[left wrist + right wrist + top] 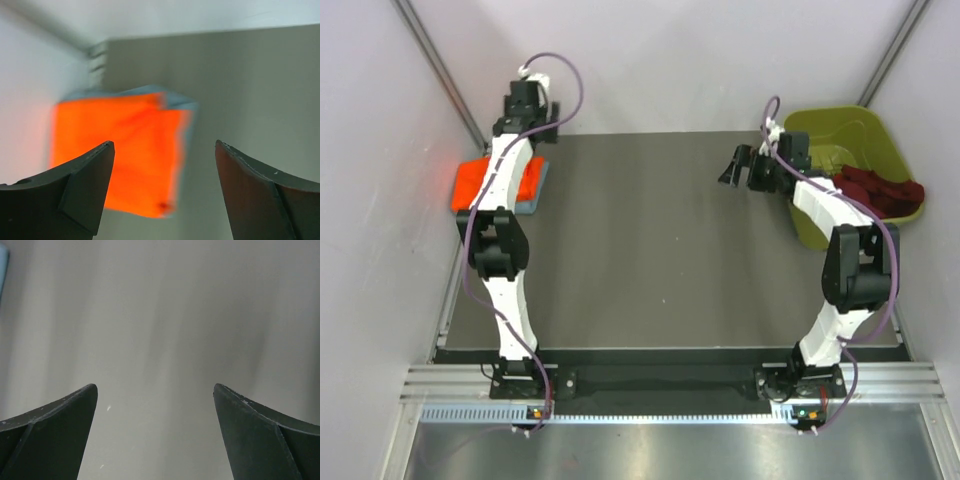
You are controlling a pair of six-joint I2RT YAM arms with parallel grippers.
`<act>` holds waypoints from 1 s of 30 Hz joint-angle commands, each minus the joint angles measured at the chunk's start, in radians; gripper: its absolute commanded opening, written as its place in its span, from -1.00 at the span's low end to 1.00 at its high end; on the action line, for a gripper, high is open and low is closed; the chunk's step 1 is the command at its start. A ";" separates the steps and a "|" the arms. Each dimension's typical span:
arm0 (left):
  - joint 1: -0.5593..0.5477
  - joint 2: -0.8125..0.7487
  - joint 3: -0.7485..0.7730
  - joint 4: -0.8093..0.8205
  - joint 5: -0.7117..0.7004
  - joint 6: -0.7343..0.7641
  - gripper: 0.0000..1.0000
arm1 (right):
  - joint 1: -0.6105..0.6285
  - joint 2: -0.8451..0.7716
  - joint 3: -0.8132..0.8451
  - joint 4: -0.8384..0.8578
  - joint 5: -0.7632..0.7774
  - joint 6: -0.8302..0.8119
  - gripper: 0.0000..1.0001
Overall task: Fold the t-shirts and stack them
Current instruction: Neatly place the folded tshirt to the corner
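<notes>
**Both grippers spread, stack at far left**

Your left gripper (162,147) hangs with jaws apart over the folded bright orange t-shirt (115,155). It lies on a folded blue-grey t-shirt (175,100) at the dark grey table's (640,250) far-left edge. Your right gripper (155,387), jaws also apart, grips nothing beside the olive-green plastic bin (840,115) of crumpled dark red t-shirts (880,190).

The left arm (510,300) and the right arm (825,330) share one build: white link shells joined by chunky black joint housings. A thin purple cable (580,92) runs the length of each arm and loops free at the end farthest from the silver rail (670,385). The left tool (163,145) and the right tool (155,387) each end in two matte black, wedge-shaped fingers (80,190) with faintly scuffed edges. At the rail, the black bases (520,385) show small glowing indicator lights (533,411).
</notes>
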 commanded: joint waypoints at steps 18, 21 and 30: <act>-0.176 -0.351 -0.279 0.062 0.502 -0.350 0.98 | 0.024 -0.182 0.466 -0.582 0.619 -0.317 0.99; -0.177 -0.356 -0.292 0.059 0.496 -0.321 0.98 | 0.026 -0.228 0.432 -0.559 0.538 -0.313 0.99; -0.175 -0.355 -0.244 -0.079 0.349 -0.347 0.98 | 0.026 -0.248 0.456 -0.586 0.308 -0.144 0.99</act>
